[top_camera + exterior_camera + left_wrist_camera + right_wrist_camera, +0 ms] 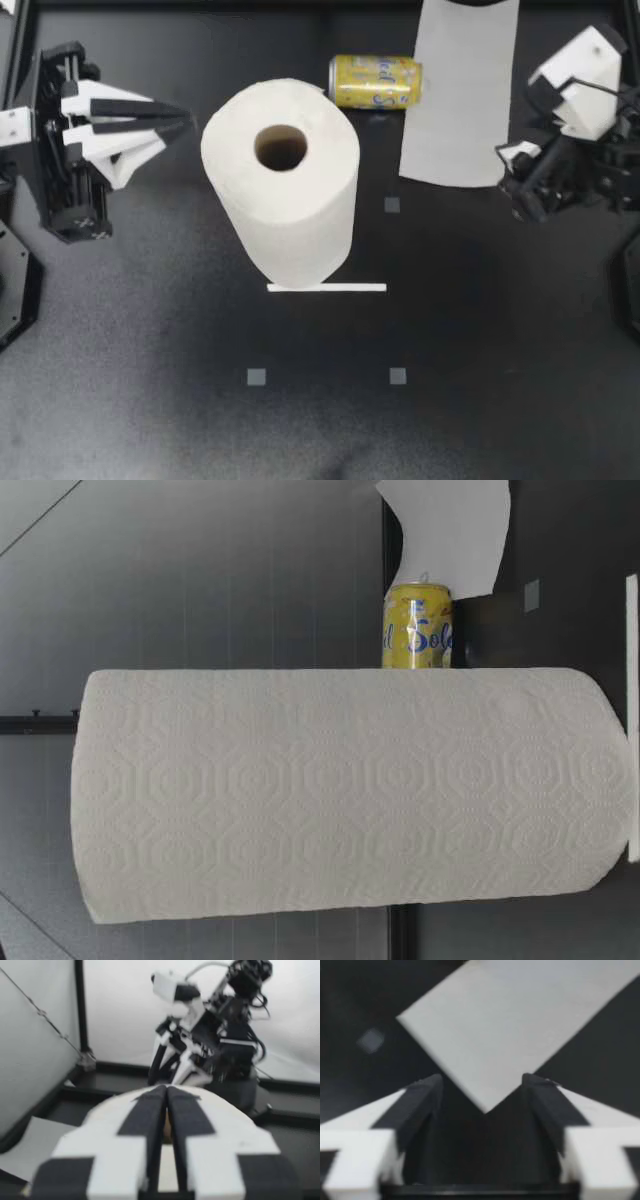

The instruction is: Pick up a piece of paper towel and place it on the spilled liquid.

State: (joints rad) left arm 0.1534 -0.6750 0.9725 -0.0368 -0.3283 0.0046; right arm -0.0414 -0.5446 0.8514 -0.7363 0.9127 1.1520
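middle: tall paper towel roll (pixel 283 185) upright, blocks straight crossing | behind roll: can (pixel 375 81) on its side, apart from it | right rear: flat sheet (pixel 460 95), low, passable above; my right gripper (pixel 510 172) at its near corner, fingers apart | front half of table (pixel 480 400): bare, free

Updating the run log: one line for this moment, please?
left gripper shut, empty | right gripper open, paper sheet corner below fingers | roll upright

My black table (pixel 480 330) carries an upright paper towel roll (pixel 283 180) near its middle. A yellow can (pixel 375 81) lies on its side at two o'clock from the roll. A loose paper towel sheet (pixel 460 95) lies just beside the can, at its three o'clock.
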